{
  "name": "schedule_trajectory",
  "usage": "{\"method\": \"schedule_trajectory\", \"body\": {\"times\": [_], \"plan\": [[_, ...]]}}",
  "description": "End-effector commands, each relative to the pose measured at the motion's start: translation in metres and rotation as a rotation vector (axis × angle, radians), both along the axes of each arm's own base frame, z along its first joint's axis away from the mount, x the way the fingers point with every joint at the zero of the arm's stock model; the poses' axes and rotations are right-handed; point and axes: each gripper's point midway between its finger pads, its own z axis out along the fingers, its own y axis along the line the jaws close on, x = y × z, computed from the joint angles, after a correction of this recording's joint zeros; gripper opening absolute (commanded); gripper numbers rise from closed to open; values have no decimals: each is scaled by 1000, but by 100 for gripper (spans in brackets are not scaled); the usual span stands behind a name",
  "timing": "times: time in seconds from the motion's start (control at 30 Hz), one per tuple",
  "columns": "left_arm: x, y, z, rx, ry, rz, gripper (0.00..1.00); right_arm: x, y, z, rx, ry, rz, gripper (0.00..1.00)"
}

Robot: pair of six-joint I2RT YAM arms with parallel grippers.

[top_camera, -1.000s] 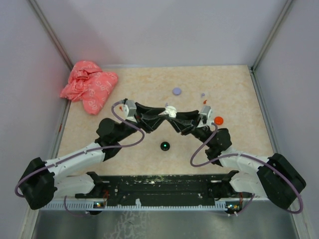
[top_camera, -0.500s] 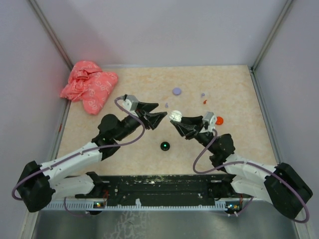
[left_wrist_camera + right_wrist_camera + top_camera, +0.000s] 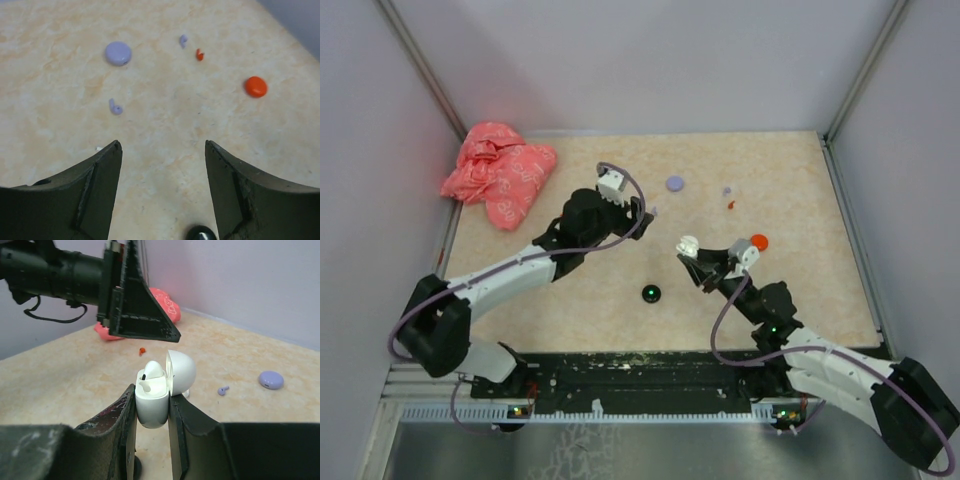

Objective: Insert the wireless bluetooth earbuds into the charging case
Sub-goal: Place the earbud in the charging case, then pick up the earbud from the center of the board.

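Top external: high, behind arm bases (image 3: 650, 385), looking down on whole surface (image 3: 820, 200). Left wrist: close, tilted down, facing far side. Right wrist: low, near-level, facing back left. All share lilac disc (image 3: 675, 183).

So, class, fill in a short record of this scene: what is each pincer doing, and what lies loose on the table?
Left pincer: open, empty
Right pincer: shut on white case, lid open
In case: white earbud
Loose earbuds: lilac earbud, second lilac earbud, orange-red earbud
Discs: lilac disc, orange-red disc, black disc
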Motion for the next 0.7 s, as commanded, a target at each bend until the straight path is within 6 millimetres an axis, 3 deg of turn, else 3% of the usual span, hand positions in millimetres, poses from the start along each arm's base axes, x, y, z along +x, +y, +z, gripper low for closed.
{"method": "schedule_trajectory", "body": {"times": [0.0,0.27,0.67], "plan": [[30,23,-55,187,148,99,72,1,-7,7,8,-22,-37,0],[60,23,-124,274,372,237,72,1,-11,2,13,-17,-54,0],[80,30,-178,380,453,305,64,1,-13,-3,6,-15,-62,0]]}}
